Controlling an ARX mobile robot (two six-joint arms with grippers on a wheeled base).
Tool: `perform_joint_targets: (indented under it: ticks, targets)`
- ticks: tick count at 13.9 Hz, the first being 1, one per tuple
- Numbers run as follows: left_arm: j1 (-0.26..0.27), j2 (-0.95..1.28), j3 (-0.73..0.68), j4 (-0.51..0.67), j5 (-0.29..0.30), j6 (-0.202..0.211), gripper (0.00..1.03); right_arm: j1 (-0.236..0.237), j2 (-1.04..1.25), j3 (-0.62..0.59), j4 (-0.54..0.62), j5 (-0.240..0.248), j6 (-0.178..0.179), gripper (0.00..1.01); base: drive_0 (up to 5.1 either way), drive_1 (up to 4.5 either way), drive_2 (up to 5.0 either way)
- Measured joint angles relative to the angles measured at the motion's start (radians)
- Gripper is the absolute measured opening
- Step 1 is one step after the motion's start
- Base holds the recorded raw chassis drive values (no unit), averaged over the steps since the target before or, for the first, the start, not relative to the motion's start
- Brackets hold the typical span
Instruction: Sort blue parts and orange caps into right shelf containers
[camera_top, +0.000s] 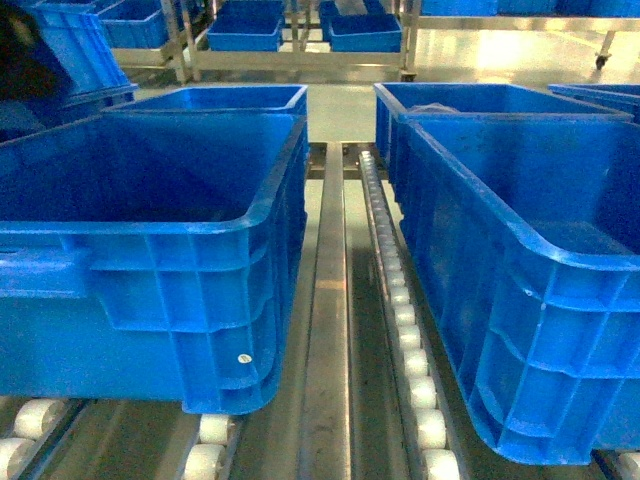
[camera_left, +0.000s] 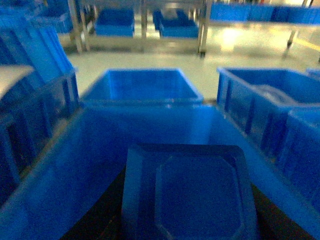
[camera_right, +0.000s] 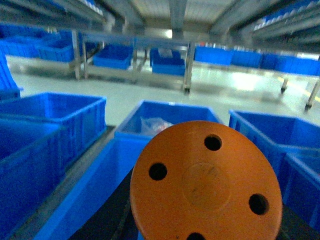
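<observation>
From where the head camera looks, two big blue crates fill the front of the roller rack: the left crate (camera_top: 150, 290) close up on the left and the right crate (camera_top: 520, 290) close up on the right, both open-topped with ribbed walls. Between them runs a metal rail (camera_top: 328, 330) with a line of white rollers (camera_top: 405, 330) just beside the right crate's wall. A second crate sits touching or nearly touching behind each one. Part of an arm shows, blurred, at the upper left edge of this view.

The left wrist camera looks down over a blue part (camera_left: 187, 192), a dark blue squarish piece with an eight-sided raised panel on its face. It fills the lower middle of that view and hangs above the open inside of a blue crate (camera_left: 60, 185). The left gripper's jaws are partly open and most likely holding the part; the picture is blurred.

The right wrist camera shows an orange cap (camera_right: 207, 185), a round disc with four dark holes near its edge, filling the lower middle of the view, above a blue crate (camera_right: 95, 190). The right gripper's jaws are also partly open and most likely holding the cap. Further off, across a shiny floor (camera_right: 150, 95), stand metal shelves (camera_right: 187, 65) carrying more blue crates.
</observation>
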Motion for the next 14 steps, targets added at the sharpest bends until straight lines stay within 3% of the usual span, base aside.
perform_joint_targets:
  ticks: [2, 3, 5, 6, 7, 9, 10, 11, 14]
  targets:
    - [-0.023, 0.232, 0.224, -0.074, -0.035, -0.020, 0.41, 0.000, 0.316, 0.195, -0.043, 0.018, 0.008, 0.44, 0.0, 0.00, 0.0]
    - [-0.024, 0.245, 0.259, -0.050, -0.035, -0.036, 0.46, 0.000, 0.397, 0.233, -0.013, 0.030, 0.006, 0.54, 0.0, 0.00, 0.0]
    - [-0.020, 0.217, 0.245, -0.014, -0.006, -0.056, 0.70, 0.000, 0.476, 0.241, 0.015, 0.062, 0.008, 0.82, 0.0, 0.00, 0.0]
    - [-0.011, 0.216, 0.222, -0.004, 0.010, -0.075, 0.87, 0.002, 0.476, 0.240, 0.031, 0.068, 0.008, 0.97, 0.0, 0.00, 0.0]
    - [-0.009, 0.211, 0.201, 0.008, 0.012, -0.079, 0.99, 0.006, 0.473, 0.240, 0.020, 0.090, 0.005, 0.99, 0.0, 0.00, 0.0]
    - [-0.009, 0.191, 0.182, 0.003, -0.004, -0.084, 0.97, 0.006, 0.475, 0.239, 0.013, 0.091, 0.005, 0.98, 0.0, 0.00, 0.0]
    - [-0.010, 0.186, 0.182, 0.012, -0.011, -0.087, 0.98, 0.003, 0.475, 0.229, 0.064, 0.074, 0.012, 0.95, 0.0, 0.00, 0.0]
    - [-0.010, 0.172, 0.142, 0.082, -0.090, -0.057, 0.86, -0.003, 0.456, 0.167, 0.167, 0.028, 0.039, 0.83, 0.0, 0.00, 0.0]
    - [0.015, -0.016, -0.131, 0.169, -0.100, -0.017, 0.44, -0.003, 0.293, -0.066, 0.230, 0.020, 0.063, 0.39, 0.0, 0.00, 0.0]
